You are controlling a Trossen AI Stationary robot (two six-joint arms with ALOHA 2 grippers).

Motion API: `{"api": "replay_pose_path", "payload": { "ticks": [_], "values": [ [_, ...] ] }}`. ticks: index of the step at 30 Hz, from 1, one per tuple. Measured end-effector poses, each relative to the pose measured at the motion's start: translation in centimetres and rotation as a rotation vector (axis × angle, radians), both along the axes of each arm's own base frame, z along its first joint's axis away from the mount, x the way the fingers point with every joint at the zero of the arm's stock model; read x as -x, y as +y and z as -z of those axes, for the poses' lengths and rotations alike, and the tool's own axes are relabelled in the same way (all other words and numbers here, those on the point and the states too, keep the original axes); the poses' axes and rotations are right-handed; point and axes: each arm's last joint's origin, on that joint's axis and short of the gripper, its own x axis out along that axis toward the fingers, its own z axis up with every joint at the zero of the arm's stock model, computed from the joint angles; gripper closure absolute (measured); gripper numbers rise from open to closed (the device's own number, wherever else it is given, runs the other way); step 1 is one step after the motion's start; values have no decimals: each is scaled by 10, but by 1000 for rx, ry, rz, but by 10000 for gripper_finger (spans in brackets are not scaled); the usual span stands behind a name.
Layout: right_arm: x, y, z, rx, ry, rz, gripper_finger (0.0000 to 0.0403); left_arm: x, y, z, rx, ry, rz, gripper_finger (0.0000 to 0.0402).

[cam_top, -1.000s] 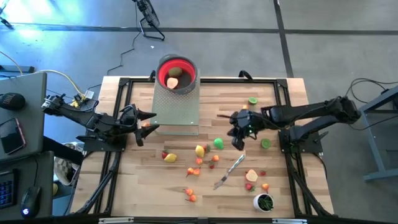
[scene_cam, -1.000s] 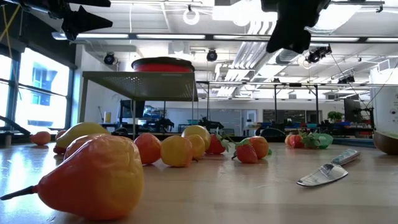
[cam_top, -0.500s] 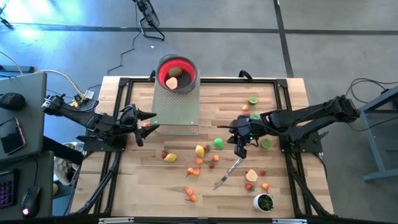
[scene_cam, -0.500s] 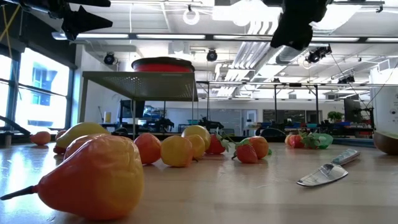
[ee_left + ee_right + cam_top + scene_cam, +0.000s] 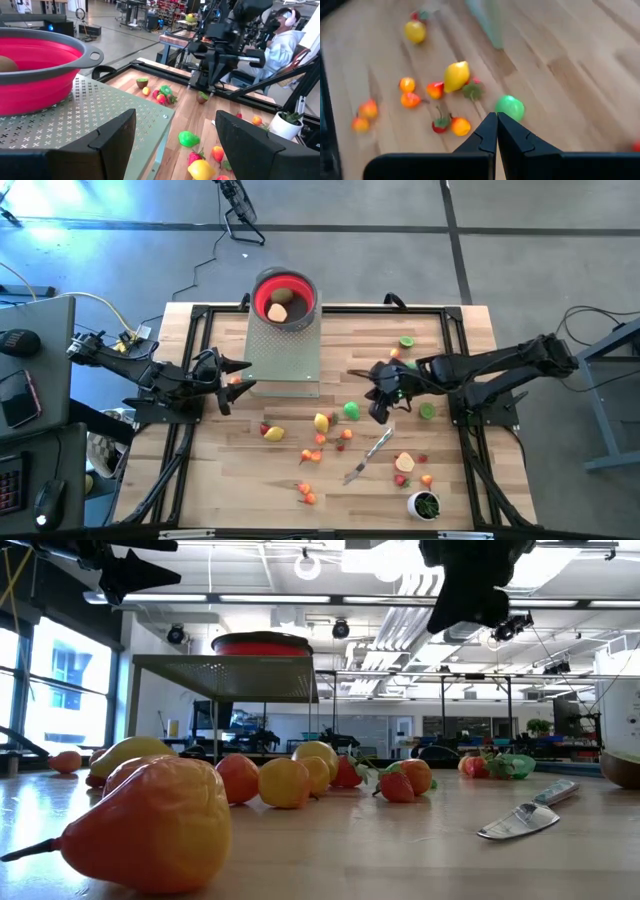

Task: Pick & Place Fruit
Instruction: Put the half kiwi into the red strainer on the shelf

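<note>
Wooden tabletop (image 5: 230, 470) is lying bare along its edges as the right tool (image 5: 378, 408), fingers pressed together, is hovering beside clustered fruit (image 5: 322, 423); the left tool (image 5: 240, 375) is waiting, fingers spread.

Two slender matte-black jointed arms, the left arm (image 5: 140, 375) and the right arm (image 5: 500, 365), are built of rounded tubular links. The left gripper (image 5: 175, 145) has broad, flat, dark angular fingers. The right gripper (image 5: 497, 131) has tapered black fingers with small stepped notches near the tips.
</note>
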Motion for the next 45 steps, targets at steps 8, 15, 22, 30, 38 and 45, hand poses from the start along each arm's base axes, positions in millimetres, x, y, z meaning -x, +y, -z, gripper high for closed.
{"api": "replay_pose_path", "payload": {
  "ticks": [8,15,22,30,38,45],
  "values": [
    [29,0,16,-188,351,165,398,0,0,0,0,1,0,135],
    [49,-3,21,-163,555,219,398,0,0,0,0,1,0,135],
    [49,-3,21,-118,564,122,398,0,0,0,1,-1,0,135],
    [49,-3,21,-75,562,9,398,0,0,0,0,-1,0,135],
    [37,-2,19,60,444,-158,398,0,0,0,1,-2,0,135],
    [33,-3,18,38,403,-161,398,0,0,0,1,-3,0,135]
  ]
}}
